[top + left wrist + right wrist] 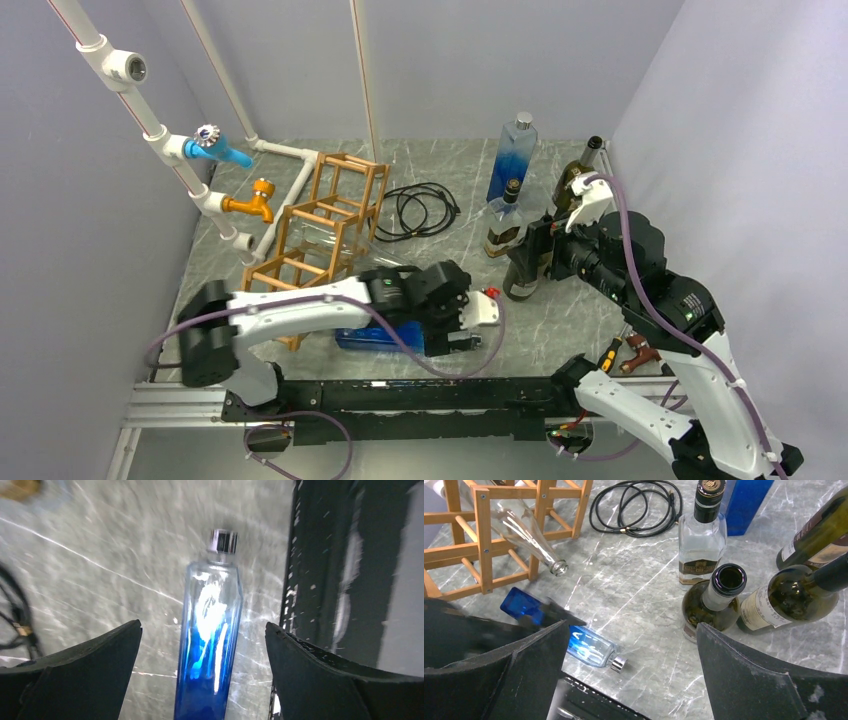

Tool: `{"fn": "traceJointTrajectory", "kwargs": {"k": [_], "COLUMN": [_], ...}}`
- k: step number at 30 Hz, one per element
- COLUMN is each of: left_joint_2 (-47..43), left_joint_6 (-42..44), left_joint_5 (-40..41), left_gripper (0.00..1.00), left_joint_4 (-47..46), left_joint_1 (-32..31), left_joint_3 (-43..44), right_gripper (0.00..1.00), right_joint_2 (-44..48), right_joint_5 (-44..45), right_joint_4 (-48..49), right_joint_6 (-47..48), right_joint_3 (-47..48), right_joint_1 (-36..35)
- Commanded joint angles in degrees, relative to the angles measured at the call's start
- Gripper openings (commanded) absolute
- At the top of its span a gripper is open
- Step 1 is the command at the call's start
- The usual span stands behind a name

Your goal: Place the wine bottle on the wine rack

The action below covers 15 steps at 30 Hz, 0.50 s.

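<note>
The wine rack (330, 215) of orange-brown sticks stands at the back left, with a clear bottle (526, 532) lying in one cell; it also shows in the right wrist view (481, 545). A blue glass bottle (210, 630) with a silver cap lies flat on the table near the front edge (372, 339). My left gripper (432, 338) is open just above it, one finger on each side and not touching (202, 626). My right gripper (632, 626) is open and empty, held above the table beside an uncorked dark green wine bottle (716, 600), which also shows in the top view (522, 272).
A labelled green bottle (789, 597) and another (578, 170) stand at the right. A clear square bottle with a black cap (505, 222) and a tall blue bottle (512, 158) stand behind. A black cable coil (418, 208) lies mid-back. White pipes with taps (225, 155) line the left.
</note>
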State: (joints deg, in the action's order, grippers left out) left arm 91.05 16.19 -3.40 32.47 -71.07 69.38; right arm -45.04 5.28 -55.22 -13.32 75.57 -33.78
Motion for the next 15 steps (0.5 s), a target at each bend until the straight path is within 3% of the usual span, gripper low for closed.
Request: {"fn": "traceJointTrajectory", "kwargs": {"k": [1,6,9,15], "left_joint_2": [-12.91,-22.14,-26.04,-36.96], "left_joint_6": [-1.74,-4.55,-5.37,-5.64], "left_joint_5": [-6.73,-6.68,-5.27,7.73], "left_gripper": [1.0,1.0,1.0,1.0], "left_joint_4": [-3.46,-2.34,4.0,3.65], "left_joint_1": [0.94,2.43,3.71,4.79], "left_joint_3": [-0.07,-0.29,2.29,5.62], "right_gripper": [1.0,1.0,0.99,0.98], "right_joint_2": [0.67,1.53,-1.29,-5.41], "right_joint_5": [-2.91,-14.31,-17.34,-25.18], "right_joint_4": [3.69,12.67,14.32,22.35], "right_joint_6": [1.93,3.9,4.3,3.85], "right_joint_3": [-1.7,-5.61,-5.13,-7.98], "right_joint_1": [-0.01,0.01,-0.01,-0.63]}}
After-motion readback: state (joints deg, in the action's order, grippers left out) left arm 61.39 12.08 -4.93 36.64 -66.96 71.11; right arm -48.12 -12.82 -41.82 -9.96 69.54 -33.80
